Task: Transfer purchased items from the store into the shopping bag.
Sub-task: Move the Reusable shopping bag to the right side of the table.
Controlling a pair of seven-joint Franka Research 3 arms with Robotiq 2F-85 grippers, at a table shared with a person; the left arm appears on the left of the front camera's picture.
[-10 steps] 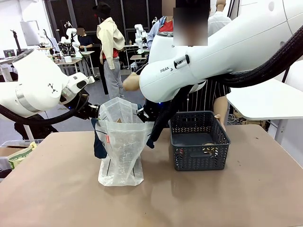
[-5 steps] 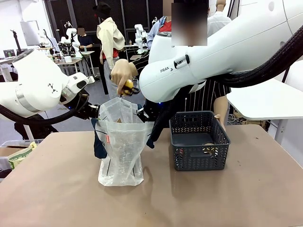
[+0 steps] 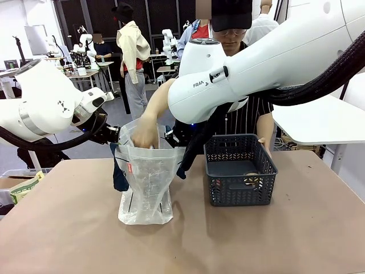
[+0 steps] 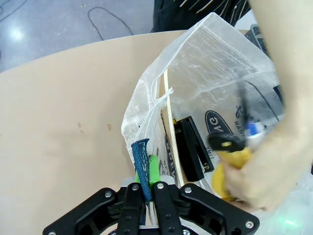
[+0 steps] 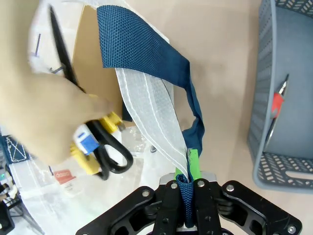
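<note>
Shopping bag (image 3: 145,182): left tool (image 4: 146,185) clamped on left handle (image 4: 142,159), right tool (image 5: 187,183) clamped on right handle (image 5: 146,54); person's hand (image 3: 144,134) holds yellow-black scissors (image 4: 230,161) inside.

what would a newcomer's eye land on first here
The person's hand is down in the mouth of the shopping bag standing on the table, gripping what look like yellow-and-black scissors. The left gripper and right gripper each pinch a navy handle, holding the bag open from either side. The dark grey basket sits just to the right of the bag.
</note>
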